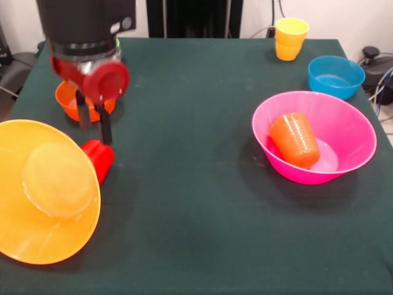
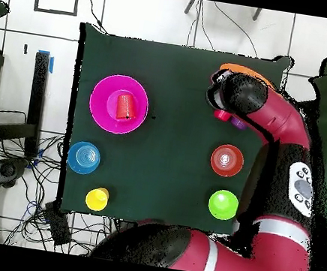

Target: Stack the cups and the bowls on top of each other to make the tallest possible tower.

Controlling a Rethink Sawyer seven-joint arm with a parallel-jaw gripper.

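On the dark green table (image 1: 196, 203) nothing is stacked into a tower; the cups and bowls lie scattered. At the front view's left, the gripper (image 1: 93, 126) hangs with its two dark fingers (image 1: 105, 128) spread and holding nothing, their tips just above a red cup (image 1: 98, 158) that lies on its side. That cup touches the big yellow-orange bowl (image 1: 43, 190), which is tipped up on its edge with its open side facing the camera. Behind the gripper sits a small orange bowl (image 1: 69, 101), upright and partly hidden by the wrist. Across the table, well apart from these, the large pink bowl (image 1: 314, 136) stands upright with an orange cup (image 1: 295, 139) lying tilted on its side inside it. Just beyond the pink bowl is the small blue bowl (image 1: 335, 76), upright and holding nothing, and farther back a yellow cup (image 1: 291, 38) stands upright near the table's edge. From above, a small green bowl (image 2: 222, 204) sits alone near the arm (image 2: 287, 137), and a purple cup (image 2: 238, 123) peeks out from beside the wrist, close to the red one.
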